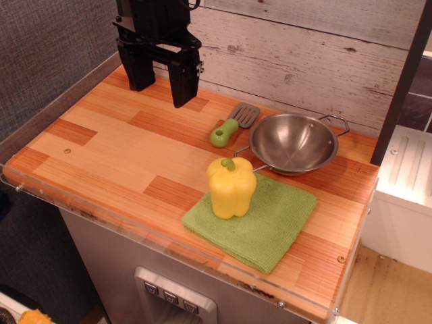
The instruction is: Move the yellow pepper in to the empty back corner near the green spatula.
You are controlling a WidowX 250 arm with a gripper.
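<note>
**Inspector:** Glossy yellow plastic, lobed body, short yellow-green stem: that is the yellow pepper (231, 188). It stands upright on the near-left part of a green cloth (253, 217), stem pointing straight up, long axis vertical.

**Clerk:** And the cloth?

**Inspector:** Coarse woven texture, roughly square, lying flat and turned at an angle on the tabletop (108, 152). Its far corner reaches the pan.

**Clerk:** Surface condition?

**Inspector:** Reddish-orange wood planks in mixed light and dark strips, with a clear plastic lip along the front edge. A grey textured wall runs along the left side; whitewashed planks form the back.

**Clerk:** Other items?

**Inspector:** A round steel pan (293, 142), polished, with wire loop handles, sits just behind the cloth. The green spatula (234, 125) lies just left of the pan: chunky lime handle toward the front, grey slotted blade toward the back wall, long axis diagonal.

**Clerk:** Position of the arm?

**Inspector:** The end effector (162, 77) is black and hangs vertically over the back-left area of the tabletop, fingers pointing down. Its two fingers stand spread apart with a plain gap between them, and they hold nothing. It is well apart from the pepper and left of the spatula.

**Clerk:** The destination?

**Inspector:** The empty back corner (125, 75) lies where the grey wall meets the plank wall, partly hidden behind the left finger.
</note>
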